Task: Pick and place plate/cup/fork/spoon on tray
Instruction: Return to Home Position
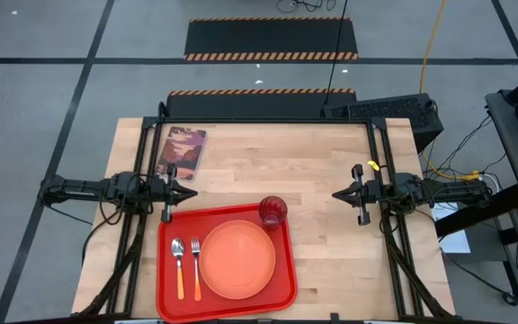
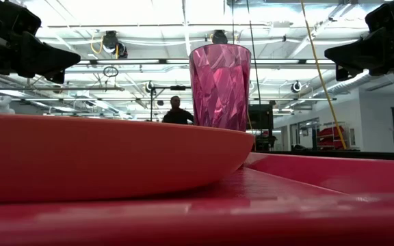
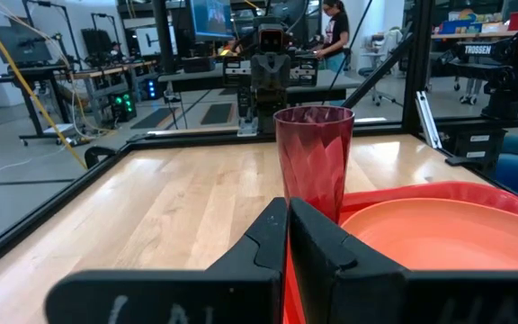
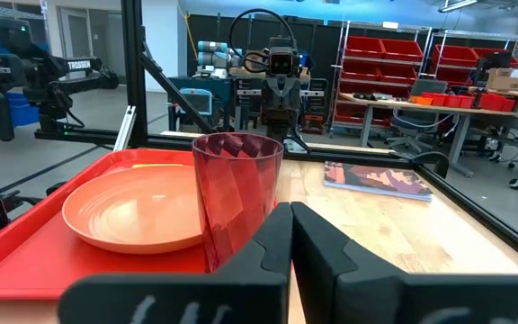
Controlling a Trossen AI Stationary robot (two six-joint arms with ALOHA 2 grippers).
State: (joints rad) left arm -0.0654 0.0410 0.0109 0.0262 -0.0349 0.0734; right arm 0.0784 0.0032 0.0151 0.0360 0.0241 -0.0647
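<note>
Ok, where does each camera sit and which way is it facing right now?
High: overhead, straight down; both arms, tray, plate.
Low: table height, level across the plate to the cup; arms above.
Left wrist: past the shut left gripper toward the cup.
Right wrist: past the shut right gripper toward the cup, book.
All share the cup.

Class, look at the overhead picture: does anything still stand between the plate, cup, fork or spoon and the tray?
Nothing visible does. The plate, fork and spoon already lie on the tray, and the cup stands at its far right corner.
</note>
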